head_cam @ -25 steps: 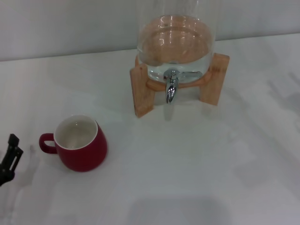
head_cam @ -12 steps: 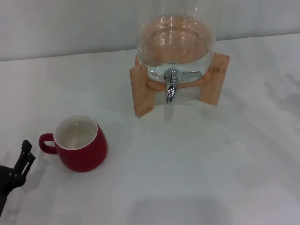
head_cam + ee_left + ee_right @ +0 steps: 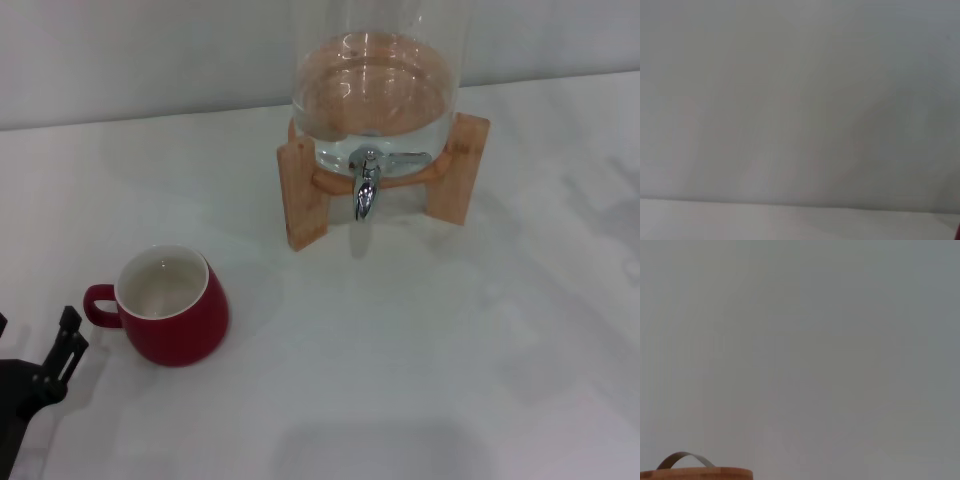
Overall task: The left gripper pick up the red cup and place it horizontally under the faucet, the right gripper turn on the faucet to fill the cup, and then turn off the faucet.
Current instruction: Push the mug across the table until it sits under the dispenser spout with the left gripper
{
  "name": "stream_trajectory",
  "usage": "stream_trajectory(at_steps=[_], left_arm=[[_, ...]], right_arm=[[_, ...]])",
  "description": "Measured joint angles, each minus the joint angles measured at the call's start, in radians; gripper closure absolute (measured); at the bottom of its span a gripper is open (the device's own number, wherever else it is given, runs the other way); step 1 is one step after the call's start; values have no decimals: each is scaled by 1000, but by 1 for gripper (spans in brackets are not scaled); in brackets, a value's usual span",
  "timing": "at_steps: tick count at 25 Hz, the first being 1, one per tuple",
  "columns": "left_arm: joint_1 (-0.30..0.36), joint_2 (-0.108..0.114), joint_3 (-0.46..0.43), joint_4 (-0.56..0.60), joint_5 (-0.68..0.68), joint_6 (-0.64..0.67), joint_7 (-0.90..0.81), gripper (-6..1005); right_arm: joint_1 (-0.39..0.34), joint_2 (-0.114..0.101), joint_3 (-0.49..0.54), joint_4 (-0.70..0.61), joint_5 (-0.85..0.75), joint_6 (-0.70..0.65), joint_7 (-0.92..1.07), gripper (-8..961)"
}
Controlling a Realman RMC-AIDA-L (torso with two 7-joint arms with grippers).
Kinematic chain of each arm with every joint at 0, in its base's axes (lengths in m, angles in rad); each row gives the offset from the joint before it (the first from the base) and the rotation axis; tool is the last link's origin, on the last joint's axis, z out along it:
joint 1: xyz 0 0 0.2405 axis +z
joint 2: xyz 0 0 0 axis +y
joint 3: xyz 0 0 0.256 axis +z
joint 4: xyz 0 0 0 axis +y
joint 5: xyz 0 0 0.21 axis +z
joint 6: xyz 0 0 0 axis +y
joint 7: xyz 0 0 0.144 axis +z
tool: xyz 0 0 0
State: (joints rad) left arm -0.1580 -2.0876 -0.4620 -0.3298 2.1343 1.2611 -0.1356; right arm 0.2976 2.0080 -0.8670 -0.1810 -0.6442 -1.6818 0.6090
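Observation:
The red cup (image 3: 172,306) stands upright on the white table, cream inside showing, with its loop handle (image 3: 97,305) turned toward my left side. My left gripper (image 3: 36,330) is low at the near-left corner of the head view, open, one black fingertip (image 3: 69,326) just short of the handle and not touching it. The chrome faucet (image 3: 366,189) points down from the glass dispenser (image 3: 377,85) on its wooden stand (image 3: 305,195), well away from the cup. The right gripper is out of view.
A pale wall runs behind the table (image 3: 420,340). The right wrist view shows only that wall and the dispenser's wooden lid (image 3: 695,473) with a metal handle. The left wrist view shows wall and a strip of table.
My left gripper has slid along the near-left edge toward the cup's handle, coming nearer to me in the picture. Cup and dispenser have not moved.

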Motion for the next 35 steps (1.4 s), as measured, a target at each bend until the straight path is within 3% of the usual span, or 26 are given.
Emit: stream_trajectory(at_steps=[35], left_arm=[[-19, 6, 18, 2, -2, -51, -5, 121]], right_arm=[[0, 0, -15, 3, 0, -2, 0, 170]])
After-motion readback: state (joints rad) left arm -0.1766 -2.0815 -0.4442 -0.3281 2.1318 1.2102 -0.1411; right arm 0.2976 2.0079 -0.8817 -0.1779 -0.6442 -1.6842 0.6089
